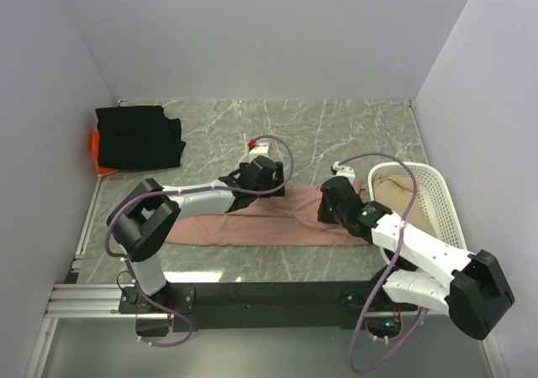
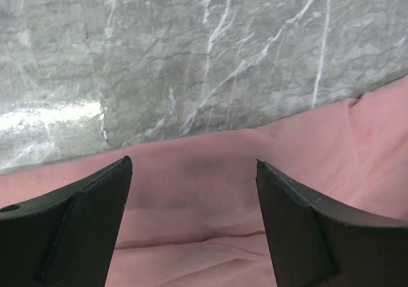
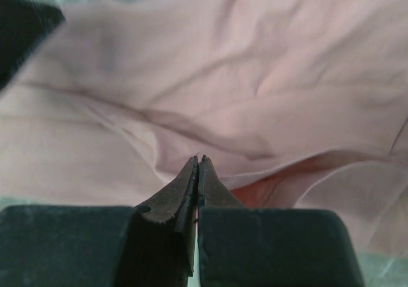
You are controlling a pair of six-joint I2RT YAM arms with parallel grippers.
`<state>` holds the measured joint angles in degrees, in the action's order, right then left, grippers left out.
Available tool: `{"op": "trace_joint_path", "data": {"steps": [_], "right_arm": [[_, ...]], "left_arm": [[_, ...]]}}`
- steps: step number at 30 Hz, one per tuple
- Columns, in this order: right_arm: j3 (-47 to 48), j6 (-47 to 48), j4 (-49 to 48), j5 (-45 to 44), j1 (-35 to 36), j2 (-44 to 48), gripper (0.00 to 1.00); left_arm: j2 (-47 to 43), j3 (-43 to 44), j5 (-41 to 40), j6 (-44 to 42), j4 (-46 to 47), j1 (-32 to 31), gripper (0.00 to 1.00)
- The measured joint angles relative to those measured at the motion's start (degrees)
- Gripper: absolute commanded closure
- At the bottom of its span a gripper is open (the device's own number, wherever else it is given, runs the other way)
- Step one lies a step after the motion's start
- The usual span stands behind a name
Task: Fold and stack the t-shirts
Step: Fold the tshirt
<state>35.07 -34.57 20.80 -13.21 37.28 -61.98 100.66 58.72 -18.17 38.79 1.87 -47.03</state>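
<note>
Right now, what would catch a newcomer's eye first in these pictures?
The dusty-pink t-shirt lies stretched in a long band across the middle of the marble table. The left pincer is open over its far edge and the right pincer is shut over its right end. Next comes the folded black t-shirt atop an orange one in the far left corner, then the white basket at right.
</note>
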Motion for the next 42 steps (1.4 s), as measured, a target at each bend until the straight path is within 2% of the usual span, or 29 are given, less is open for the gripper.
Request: {"op": "trace_joint_path", "data": {"steps": [7, 11, 12, 13, 16, 19, 23, 33, 37, 42], "right_arm": [[-2.1, -4.3, 4.9, 1.8, 7.6, 2.5, 0.85], [-2.1, -7.1, 9.3, 2.3, 13.4, 6.6, 0.65], [-2.0, -7.8, 10.7, 2.1, 14.2, 8.2, 0.61], [-1.9, -8.5, 11.9, 1.9, 14.8, 9.8, 0.53], [-1.5, -9.8, 15.0, 0.0, 15.2, 14.2, 0.4], [-1.4, -11.2, 16.3, -4.1, 15.2, 16.9, 0.37], [-1.4, -11.8, 15.3, -7.3, 12.5, 14.4, 0.38], [-1.9, -7.1, 3.9, -5.1, -5.0, -0.4, 0.39], [-1.4, -5.3, -0.9, -2.7, -10.1, -8.0, 0.4], [2.4, -3.8, -3.4, -0.6, -12.9, -18.2, 0.4]], "left_arm": [[0.1, 2.1, 0.2, -0.2, -0.1, -1.2, 0.16], [1.0, 4.8, 0.2, -0.3, -0.5, -2.4, 0.16], [1.4, 5.6, 0.2, -0.4, -0.5, -2.8, 0.16], [1.7, 6.1, 0.2, -0.5, -0.5, -3.1, 0.16], [2.4, 7.1, 0.2, -0.7, -0.5, -4.2, 0.16], [3.0, 7.3, 0.3, -0.6, -0.4, -5.3, 0.16], [3.5, 7.3, 0.9, -0.5, -0.3, -7.1, 0.16], [7.5, 7.1, 5.4, 1.3, 3.9, -10.7, 0.15], [10.9, 7.1, 4.9, 1.6, 3.8, -9.9, 0.15], [10.8, 5.9, 6.6, 3.5, 6.6, -6.7, 0.14]]}}
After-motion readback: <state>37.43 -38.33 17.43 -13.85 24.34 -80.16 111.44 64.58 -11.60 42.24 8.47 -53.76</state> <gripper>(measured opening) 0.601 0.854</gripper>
